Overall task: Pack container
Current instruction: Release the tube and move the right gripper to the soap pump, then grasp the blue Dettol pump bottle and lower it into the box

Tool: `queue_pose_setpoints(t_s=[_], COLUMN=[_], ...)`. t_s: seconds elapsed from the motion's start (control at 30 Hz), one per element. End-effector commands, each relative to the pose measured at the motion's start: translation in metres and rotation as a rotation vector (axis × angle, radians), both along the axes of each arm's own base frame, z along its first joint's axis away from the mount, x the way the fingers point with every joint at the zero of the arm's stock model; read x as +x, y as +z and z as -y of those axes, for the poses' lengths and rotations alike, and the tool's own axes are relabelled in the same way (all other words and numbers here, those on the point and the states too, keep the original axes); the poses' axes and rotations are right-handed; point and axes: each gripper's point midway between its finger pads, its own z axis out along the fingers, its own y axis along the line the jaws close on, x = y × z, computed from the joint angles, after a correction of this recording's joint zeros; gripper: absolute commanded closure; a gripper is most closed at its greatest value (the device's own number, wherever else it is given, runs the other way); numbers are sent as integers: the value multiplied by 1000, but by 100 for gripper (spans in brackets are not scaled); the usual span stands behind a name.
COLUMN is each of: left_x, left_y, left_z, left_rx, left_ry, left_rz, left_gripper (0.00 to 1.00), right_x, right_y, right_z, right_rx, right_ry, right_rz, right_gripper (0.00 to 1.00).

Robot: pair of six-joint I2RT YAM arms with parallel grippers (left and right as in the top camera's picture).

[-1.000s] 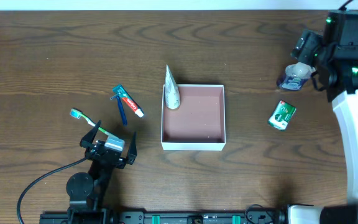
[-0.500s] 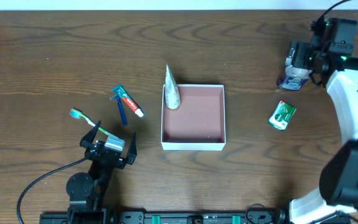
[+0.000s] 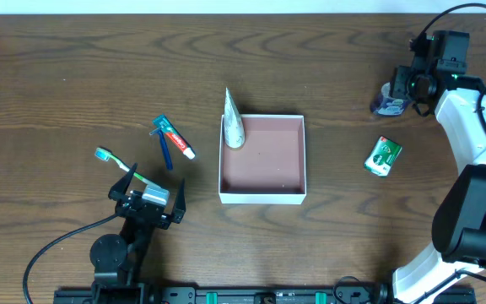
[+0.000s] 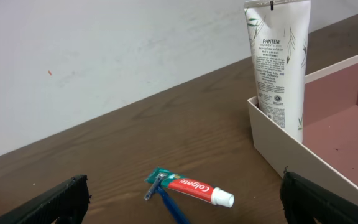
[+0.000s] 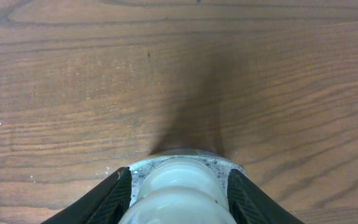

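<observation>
table [image 3: 74, 76]: dark grained wood, matt
container [image 3: 261, 198]: matt white walls, dull inside
tube [image 4: 278, 62]: glossy white plastic
bottle [image 5: 176, 193]: pale, smooth plastic

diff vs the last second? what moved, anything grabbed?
Only the right arm moved: its elbow swung into view at lower right and its wrist shifted left. The right gripper now straddles the small bottle, not yet pinching it; the bottle edged slightly left. Unchanged: left gripper open and parked, tube leaning in the container, toothpaste, razor, toothbrush, green packet.
</observation>
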Motion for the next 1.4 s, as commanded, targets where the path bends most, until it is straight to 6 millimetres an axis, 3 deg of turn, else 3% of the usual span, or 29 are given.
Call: queue_pose_setpoints(t_s=[0.0, 0.33, 0.63, 0.77, 0.93, 1.1, 1.27, 1.37], left_x=[0, 0, 0, 0, 0, 0, 0, 0], left_y=[-17, -17, -17, -17, -17, -17, -17, -17], left_z=[0, 0, 0, 0, 0, 0, 0, 0], left_rx=[-5, -5, -5, -5, -5, -5, -5, -5], left_ry=[0, 1, 0, 0, 0, 0, 0, 0], left_rz=[-54, -54, -54, -54, -54, -54, -54, -54], left_gripper=[2, 2, 2, 2, 2, 2, 2, 2], right_x=[2, 10, 15, 14, 8, -16, -56, -80], right_y=[0, 9, 24, 42, 89, 154, 205, 217], right_z=[1, 2, 3, 2, -10, -45, -116, -156], right_rx=[5, -10, -20, -23, 10, 79, 168, 182], right_ry=[6, 10, 13, 16, 51, 138, 338, 428], right_rz=[11, 51, 103, 141, 241, 364, 443, 442], right_gripper=[49, 49, 78, 86, 92, 95, 98, 97])
